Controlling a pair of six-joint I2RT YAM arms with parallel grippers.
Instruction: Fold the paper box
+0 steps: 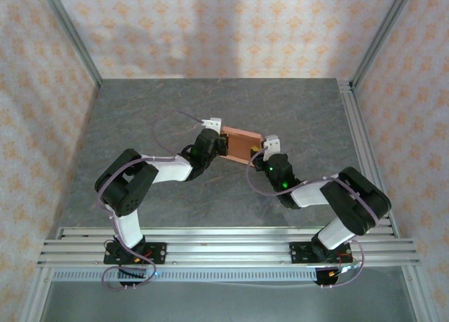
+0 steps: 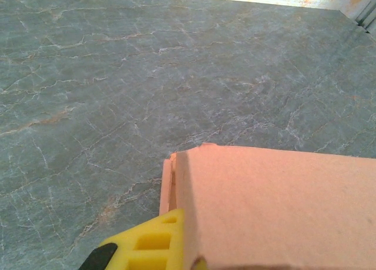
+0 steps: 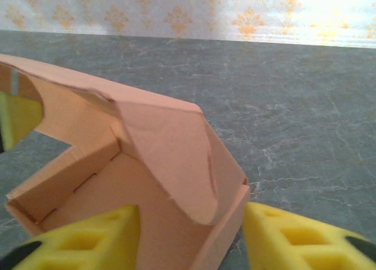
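The salmon-orange paper box (image 1: 240,145) lies mid-table as a part-folded tray between my two grippers. In the left wrist view its flat panel (image 2: 282,205) covers the lower right, and my left gripper (image 2: 191,249) is shut on its edge, one yellow finger (image 2: 147,243) showing. From above, the left gripper (image 1: 216,135) sits at the box's left end. My right gripper (image 1: 264,152) is at the right end. It stands open (image 3: 191,226) astride the right end wall of the box (image 3: 164,146), left finger (image 3: 88,237) inside and right finger (image 3: 294,237) outside, apart from the card. A curved flap hangs over that corner.
The grey marbled table (image 1: 210,104) stretches away behind the box. Patterned walls stand at the back and sides. An aluminium frame post and rail (image 1: 358,125) run along the right edge, and cross rails (image 1: 224,245) lie along the near edge by the arm bases.
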